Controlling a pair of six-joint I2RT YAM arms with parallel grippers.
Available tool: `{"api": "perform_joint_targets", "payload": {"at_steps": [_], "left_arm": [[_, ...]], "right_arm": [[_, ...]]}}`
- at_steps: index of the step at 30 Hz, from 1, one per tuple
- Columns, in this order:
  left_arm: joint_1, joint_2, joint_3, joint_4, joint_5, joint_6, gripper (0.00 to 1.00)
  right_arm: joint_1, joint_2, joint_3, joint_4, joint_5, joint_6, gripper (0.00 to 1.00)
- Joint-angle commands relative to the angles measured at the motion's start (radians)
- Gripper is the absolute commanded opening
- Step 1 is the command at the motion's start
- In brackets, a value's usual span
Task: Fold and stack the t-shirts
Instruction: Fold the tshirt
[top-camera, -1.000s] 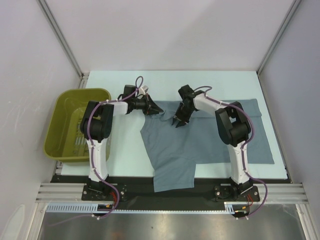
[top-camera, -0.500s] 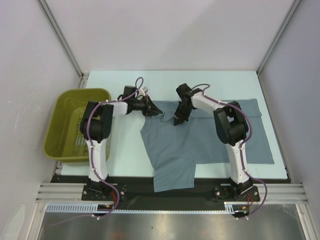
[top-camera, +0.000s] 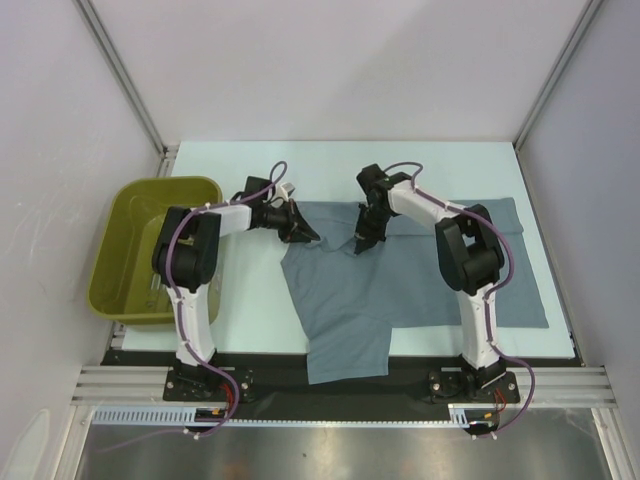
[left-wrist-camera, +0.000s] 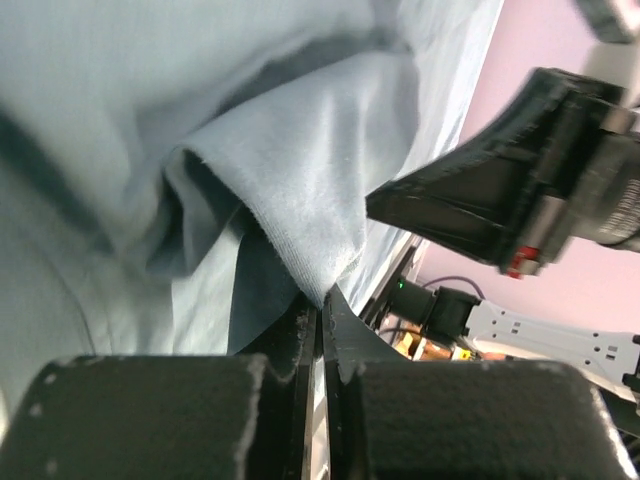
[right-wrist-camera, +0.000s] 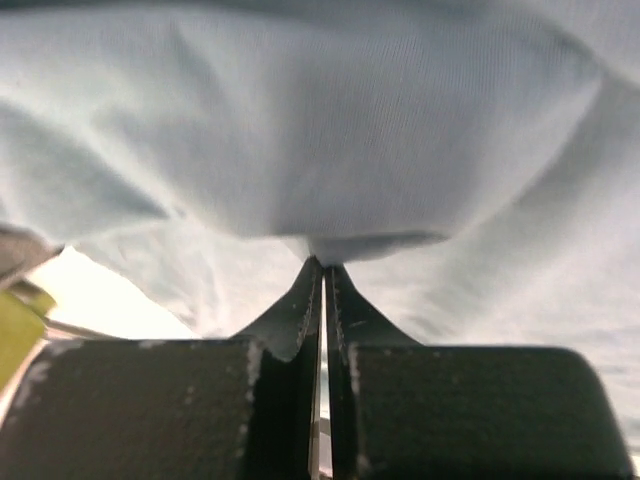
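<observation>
Slate blue-grey t-shirt (top-camera: 420, 280) spread rumpled on pale table (top-camera: 450, 165), left gripper (top-camera: 308, 234) pinching its folded-over part, right gripper (top-camera: 362, 243) clamped on a fold nearby, olive basket (top-camera: 125, 225) at left

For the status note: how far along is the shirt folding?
Done: nothing finished; the shirt lies on the table with its far side folded over. In hand: the left hand and right hand are both shut on cloth in from its far edge, side by side. Left: the rest of the folding, then stacking; no folded pile shows anywhere.
</observation>
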Motion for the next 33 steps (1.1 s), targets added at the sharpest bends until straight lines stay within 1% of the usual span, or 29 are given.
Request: {"api": "perform_joint_targets", "payload": {"at_steps": [1,5,6,12,15,21,25,28,30,33], "left_arm": [[-0.007,-0.085,-0.032,-0.084,-0.005,0.066,0.06],[-0.009,-0.117,-0.076,-0.098,-0.008,0.067,0.09],[-0.009,-0.126,-0.089,-0.105,-0.006,0.067,0.1],[-0.009,-0.151,-0.107,-0.121,0.052,0.049,0.11],[-0.009,-0.172,-0.122,-0.11,0.084,0.024,0.11],[-0.009,-0.174,-0.164,-0.132,0.084,0.049,0.13],[-0.009,-0.169,-0.181,-0.164,0.07,0.081,0.14],[-0.01,-0.166,-0.199,-0.164,0.063,0.096,0.12],[-0.01,-0.168,-0.21,-0.161,0.07,0.097,0.06],[-0.01,-0.179,-0.221,-0.149,0.072,0.086,0.02]], "right_arm": [[-0.011,-0.098,-0.033,-0.059,-0.074,-0.095,0.0],[-0.044,-0.131,-0.093,-0.042,-0.161,-0.142,0.0],[-0.054,-0.124,-0.095,-0.048,-0.195,-0.155,0.0],[-0.097,-0.104,-0.092,-0.091,-0.281,-0.226,0.0],[-0.114,-0.113,-0.093,-0.099,-0.295,-0.234,0.0],[-0.125,-0.132,-0.132,-0.102,-0.362,-0.251,0.0],[-0.126,-0.139,-0.159,-0.113,-0.362,-0.258,0.0],[-0.128,-0.144,-0.173,-0.111,-0.368,-0.264,0.0],[-0.131,-0.144,-0.178,-0.11,-0.368,-0.266,0.0],[-0.139,-0.147,-0.178,-0.102,-0.37,-0.263,0.0]]}}
